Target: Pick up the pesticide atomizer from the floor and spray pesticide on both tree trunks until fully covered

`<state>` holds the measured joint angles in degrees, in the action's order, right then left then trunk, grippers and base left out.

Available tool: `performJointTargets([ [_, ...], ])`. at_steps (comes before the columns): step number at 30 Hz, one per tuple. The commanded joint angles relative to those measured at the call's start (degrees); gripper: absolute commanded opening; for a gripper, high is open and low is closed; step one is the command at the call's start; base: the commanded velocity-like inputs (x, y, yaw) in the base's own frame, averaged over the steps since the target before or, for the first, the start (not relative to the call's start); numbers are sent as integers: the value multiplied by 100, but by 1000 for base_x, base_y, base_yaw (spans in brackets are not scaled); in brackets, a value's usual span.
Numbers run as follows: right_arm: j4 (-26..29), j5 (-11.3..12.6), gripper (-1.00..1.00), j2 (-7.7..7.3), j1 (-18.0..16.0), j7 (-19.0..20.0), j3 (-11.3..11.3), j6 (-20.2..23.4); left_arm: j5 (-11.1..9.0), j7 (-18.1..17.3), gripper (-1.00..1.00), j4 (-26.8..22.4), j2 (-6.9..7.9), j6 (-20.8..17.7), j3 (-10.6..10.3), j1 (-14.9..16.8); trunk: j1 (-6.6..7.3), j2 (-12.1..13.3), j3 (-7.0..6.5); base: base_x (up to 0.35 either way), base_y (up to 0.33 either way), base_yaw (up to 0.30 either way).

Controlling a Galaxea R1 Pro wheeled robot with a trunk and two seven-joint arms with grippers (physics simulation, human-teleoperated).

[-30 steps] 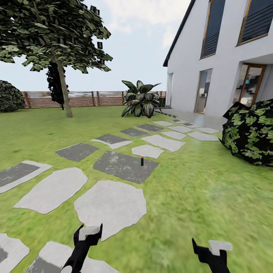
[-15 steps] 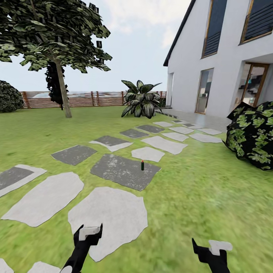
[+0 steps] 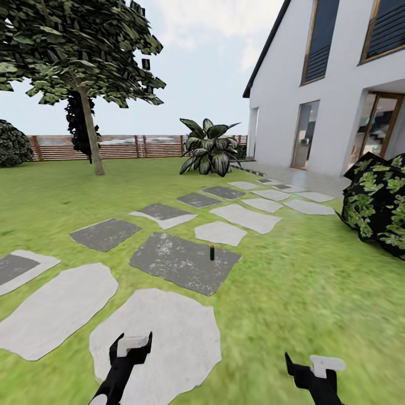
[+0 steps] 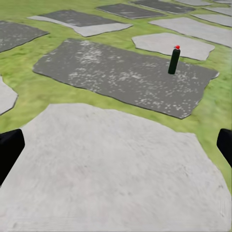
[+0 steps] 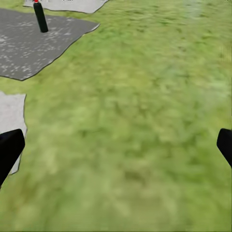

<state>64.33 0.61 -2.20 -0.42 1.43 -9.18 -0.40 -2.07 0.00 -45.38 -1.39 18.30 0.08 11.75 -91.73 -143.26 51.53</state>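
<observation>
The pesticide atomizer [image 3: 212, 252], a small black sprayer with a red top, stands upright on a dark grey paving stone [image 3: 174, 261] a few steps ahead, with grass all round. It also shows in the left wrist view [image 4: 174, 60] and the right wrist view [image 5: 40, 17]. My left gripper [image 3: 130, 350] hangs open over a pale stone, well short of the atomizer. Over grass, my right gripper [image 3: 309, 367] is open and empty. One tree [image 3: 67, 50] rises far left, its grey-brown trunk [image 3: 91, 138] bare.
Pale and dark stepping stones [image 3: 242, 216] run toward the white house [image 3: 337, 95] on the right. A dark leafy bush [image 3: 379, 205] sits at the right edge. A broad-leaved plant [image 3: 209, 149] and a brown slatted fence [image 3: 135, 146] close the far lawn.
The whole view has advanced toward the paving: the atomizer and stones sit lower and nearer in the picture. Both grippers keep their place and stay open.
</observation>
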Motion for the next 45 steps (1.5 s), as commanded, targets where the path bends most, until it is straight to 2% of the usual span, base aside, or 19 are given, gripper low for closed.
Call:
performJointTargets([
  [1,1,9,100,0,-2,15,-5,-4,-21,0,100,3,-1,16,0,3,-2,-2,6,329,0,0],
  [26,1,34,100,-1,-2,15,-14,-4,-21,0,100,11,-1,16,0,3,-2,-2,6,315,-105,0],
  [38,4,35,100,0,-2,15,-14,-4,-13,-5,100,276,-1,24,0,3,-2,-2,6,301,-161,1],
  [45,8,35,100,0,-2,15,-19,-4,-12,-4,100,283,-1,25,0,3,-2,-2,6,298,-165,150],
])
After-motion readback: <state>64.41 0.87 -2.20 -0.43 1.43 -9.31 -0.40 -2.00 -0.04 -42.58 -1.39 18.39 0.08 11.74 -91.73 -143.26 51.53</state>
